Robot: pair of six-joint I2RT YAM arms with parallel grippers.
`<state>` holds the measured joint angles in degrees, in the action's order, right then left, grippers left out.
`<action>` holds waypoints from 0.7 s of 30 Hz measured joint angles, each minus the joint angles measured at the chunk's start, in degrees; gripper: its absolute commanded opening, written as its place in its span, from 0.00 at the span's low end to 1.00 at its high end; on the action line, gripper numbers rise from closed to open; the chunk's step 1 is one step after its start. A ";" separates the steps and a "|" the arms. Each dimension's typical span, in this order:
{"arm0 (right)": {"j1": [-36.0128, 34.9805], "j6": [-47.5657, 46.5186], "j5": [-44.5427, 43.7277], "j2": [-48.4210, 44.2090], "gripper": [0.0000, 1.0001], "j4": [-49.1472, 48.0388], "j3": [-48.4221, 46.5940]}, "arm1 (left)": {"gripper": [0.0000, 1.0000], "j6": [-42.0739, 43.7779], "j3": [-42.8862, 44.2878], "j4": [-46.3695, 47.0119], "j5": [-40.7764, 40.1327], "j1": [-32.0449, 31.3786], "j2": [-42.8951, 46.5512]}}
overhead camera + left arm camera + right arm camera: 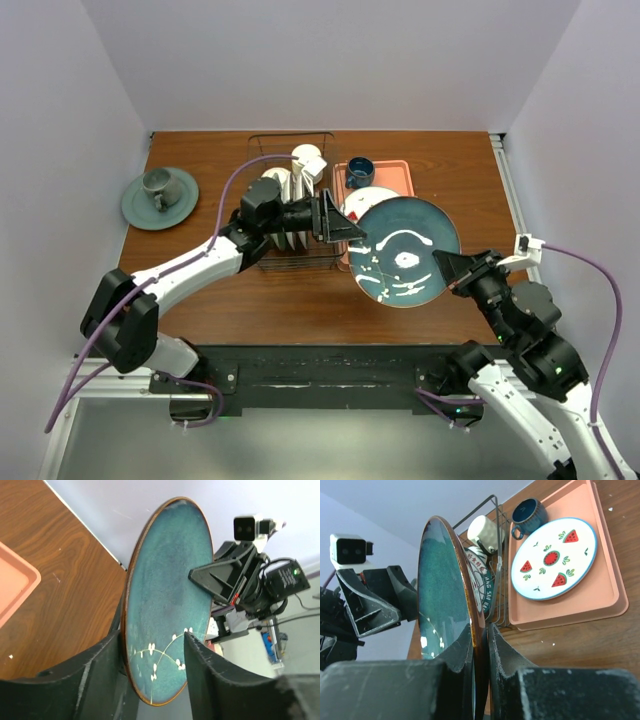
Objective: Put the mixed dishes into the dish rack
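A dark teal plate with a white branch pattern and a brown rim [403, 252] hangs tilted above the table, right of the dish rack [292, 200]. My right gripper [450, 268] is shut on its right rim, the rim pinched between the fingers in the right wrist view [479, 630]. My left gripper [350, 232] is open with its jaws astride the plate's left rim [152, 637]; one finger stands apart from the plate's face [167, 580]. The wire rack holds several upright dishes and a cream mug [485, 532].
A pink tray [600, 605] right of the rack holds a white plate with red fruit [552, 557] and a dark blue mug [527, 511]. A grey-green cup on a saucer [160, 195] sits at the far left. White walls enclose the table.
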<state>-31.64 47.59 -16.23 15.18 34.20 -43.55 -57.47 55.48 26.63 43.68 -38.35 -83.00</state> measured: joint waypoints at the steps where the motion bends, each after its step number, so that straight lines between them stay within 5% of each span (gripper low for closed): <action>1: 0.02 -0.37 0.46 0.61 0.00 0.00 -0.55 | 0.59 0.59 0.00 0.22 0.42 0.02 0.22; 17: 0.17 -4.52 6.82 3.54 0.00 -1.36 -1.16 | 0.43 10.60 0.02 -1.33 6.01 0.04 -1.27; 21: 0.15 -6.71 10.97 5.79 0.00 -3.93 -1.16 | 0.29 11.69 0.02 -1.60 7.54 -0.74 -1.46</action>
<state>-31.48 40.88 -5.26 20.97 30.26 -44.71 -45.78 55.51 25.04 51.22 -39.09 -84.47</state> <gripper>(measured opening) 0.106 0.395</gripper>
